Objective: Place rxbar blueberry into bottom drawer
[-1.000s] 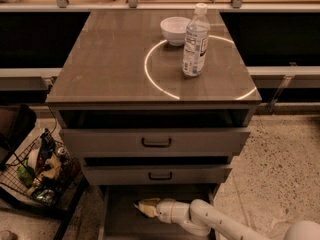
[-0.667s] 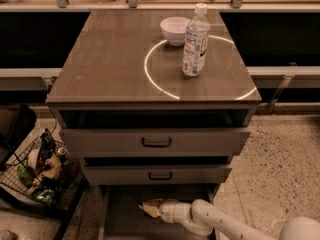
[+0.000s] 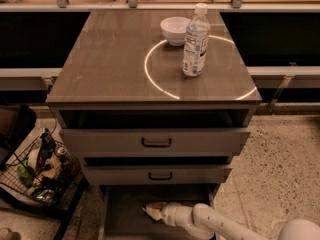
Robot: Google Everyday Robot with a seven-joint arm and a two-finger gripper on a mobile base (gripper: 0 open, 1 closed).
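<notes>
As jaws hang inside bottom drawer (image 3: 125, 213), bottle (image 3: 195, 41) above

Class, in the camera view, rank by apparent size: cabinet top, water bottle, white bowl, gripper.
Grey-brown cabinet top
Clear plastic water bottle
Then round white bowl and pale gripper, inside the open bottom drawer: alike, unranked.

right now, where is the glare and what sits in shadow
Camera view: a bright ring of light shines on the cabinet top, around the water bottle; the bottom drawer is dim and shadowed, with the gripper inside it.
</notes>
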